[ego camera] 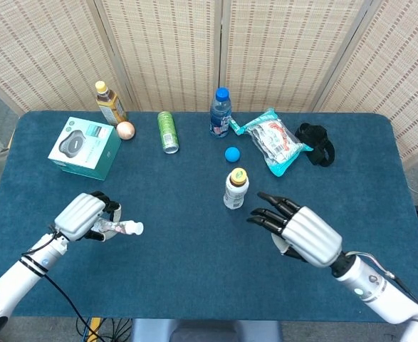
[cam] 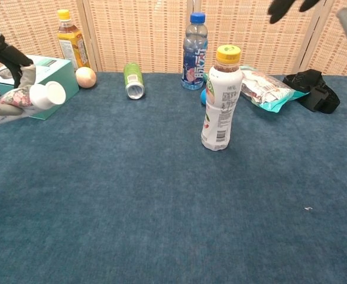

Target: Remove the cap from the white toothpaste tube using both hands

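Left hand [ego camera: 87, 217] grips tube [ego camera: 116, 228], cap [ego camera: 137, 229] aimed at right hand [ego camera: 305, 235], fingers spread, empty, for uncapping.

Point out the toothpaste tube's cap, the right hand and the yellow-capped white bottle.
cap [cam: 48, 94], chest view: on its round white end face.
right hand [ego camera: 302, 232], head view: on the silver back of the hand.
white bottle [cam: 220, 100], chest view: on its label.
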Robot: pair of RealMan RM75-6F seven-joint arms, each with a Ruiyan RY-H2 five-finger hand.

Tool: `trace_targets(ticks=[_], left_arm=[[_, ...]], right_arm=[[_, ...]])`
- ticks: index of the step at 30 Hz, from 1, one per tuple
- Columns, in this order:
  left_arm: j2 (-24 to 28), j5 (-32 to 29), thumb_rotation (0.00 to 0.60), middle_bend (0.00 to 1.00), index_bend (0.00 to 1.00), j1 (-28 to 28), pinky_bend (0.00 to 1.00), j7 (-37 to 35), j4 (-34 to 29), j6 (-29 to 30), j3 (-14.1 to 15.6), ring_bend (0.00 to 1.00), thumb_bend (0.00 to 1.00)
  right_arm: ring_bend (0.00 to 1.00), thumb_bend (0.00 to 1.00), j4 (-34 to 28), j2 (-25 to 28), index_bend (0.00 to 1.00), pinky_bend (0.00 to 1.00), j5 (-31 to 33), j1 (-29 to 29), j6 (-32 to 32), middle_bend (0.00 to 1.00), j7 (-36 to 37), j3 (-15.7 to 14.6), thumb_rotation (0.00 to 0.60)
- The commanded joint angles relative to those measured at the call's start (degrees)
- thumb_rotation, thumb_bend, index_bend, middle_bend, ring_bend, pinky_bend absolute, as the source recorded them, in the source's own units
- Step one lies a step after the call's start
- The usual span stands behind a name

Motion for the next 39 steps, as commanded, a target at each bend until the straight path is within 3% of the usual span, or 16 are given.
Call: trace_targets(ticks=[1, 9, 21, 27, 39], left_arm=[[1.1, -0.1, 0.600, 0.66, 0.57, -1.7, 0.32, -0.8, -1.8, -1.9, -0.4, 0.46, 0.39], [2.9, -2.1, 0.600, 0.67, 0.58, -6.3, 0.32, -1.5, -4.8, -7.4, -1.6, 0.46, 0.39], [3.7, -8.4, 0.600, 0.67, 0.58, -11.7, 0.32, -2.0, -5.7, -14.0, -3.9, 0.46, 0.39], [4.0, -9.6, 0.600, 0.68, 0.58, -12.8, 0.32, -2.2, -6.4, -15.0, -4.2, 0.46, 0.39], [4.2, -10.0, 0.600, 0.68, 0.58, -13.7, 0.32, -1.8, -7.4, -14.9, -4.0, 0.46, 0.39]], right_arm=[[0.12, 0.85, -1.6, -2.8, 0.27, 0.23, 0.7, 4.4, -4.3, 0.28, -3.3, 2.1, 0.600], [0.09, 0.99, -4.1, -7.0, 0.29, 0.18, 5.1, 10.9, -11.8, 0.25, -10.7, 4.7, 0.600], [0.05, 1.00, -3.4, -12.4, 0.32, 0.16, 12.2, 17.5, -17.4, 0.23, -17.8, 7.1, 0.598], [0.04, 1.00, -2.6, -14.7, 0.33, 0.15, 16.1, 19.5, -18.7, 0.22, -21.6, 7.6, 0.559], [0.03, 1.00, 1.0, -19.4, 0.33, 0.14, 21.0, 23.4, -19.4, 0.22, -25.3, 8.1, 0.558]])
